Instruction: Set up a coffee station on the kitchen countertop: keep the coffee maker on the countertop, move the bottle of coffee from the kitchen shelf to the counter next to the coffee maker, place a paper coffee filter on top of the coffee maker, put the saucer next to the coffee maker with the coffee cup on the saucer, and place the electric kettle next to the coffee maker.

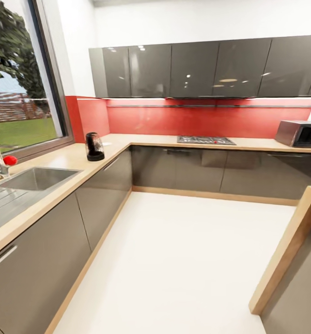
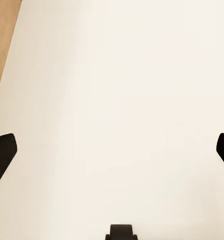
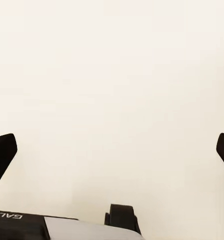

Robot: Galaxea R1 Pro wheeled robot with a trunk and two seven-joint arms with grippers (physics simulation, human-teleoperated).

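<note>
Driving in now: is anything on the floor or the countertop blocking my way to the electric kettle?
Nothing visible does. The electric kettle stands on the kitchen countertop near the corner, past the sink. The white floor leading there looks bare; a counter end juts in on the right, off the line. Both hands hang open over floor.

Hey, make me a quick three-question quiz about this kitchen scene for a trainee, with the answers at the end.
1. True or false: the electric kettle stands on the kitchen countertop.
2. What lies nearer the kettle along the countertop: A) the sink, B) the microwave?
3. Fill in: both wrist views show the left gripper and right gripper with fingers spread ____ over the pale floor.

Key: 1 true; 2 A; 3 open.
</note>
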